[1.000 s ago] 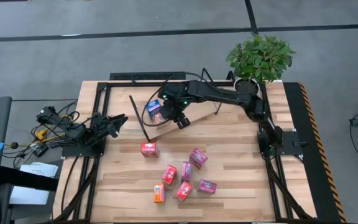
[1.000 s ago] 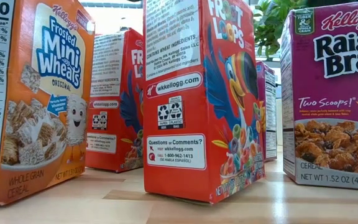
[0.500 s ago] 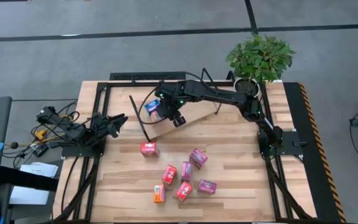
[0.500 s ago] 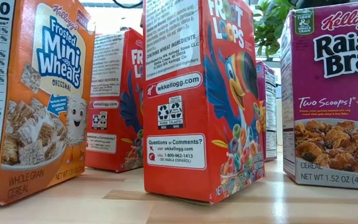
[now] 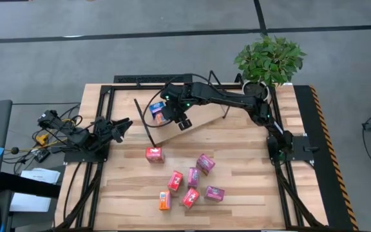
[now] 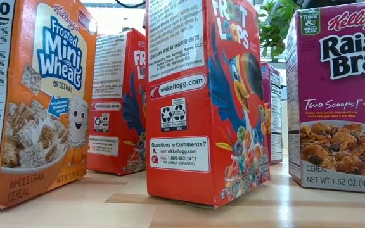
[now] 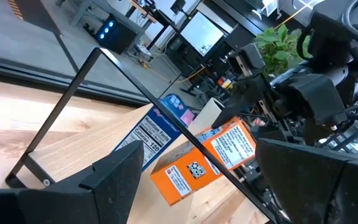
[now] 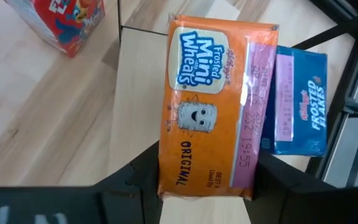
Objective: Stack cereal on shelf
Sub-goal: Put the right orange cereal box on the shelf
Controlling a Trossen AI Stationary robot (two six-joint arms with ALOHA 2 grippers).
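The right end effector (image 8: 205, 186) is holding an orange Mini-Wheats box (image 8: 211, 106) clamped between its fingers, over the left end of the shelf (image 5: 201, 119), just beside a blue Frosted Flakes box (image 8: 300, 102) already lying there. In my judgement, the box should be lowered level and flush beside the blue one, releasing only once it is bearing on the board, since the plywood is tilted and smooth. The left end effector (image 5: 124, 124) is waiting with fingers apart at the surface's left side. Seven cereal boxes (image 5: 189, 183), glossy rectangular cardboard, are remaining on the slatted wooden surface (image 5: 250, 187).
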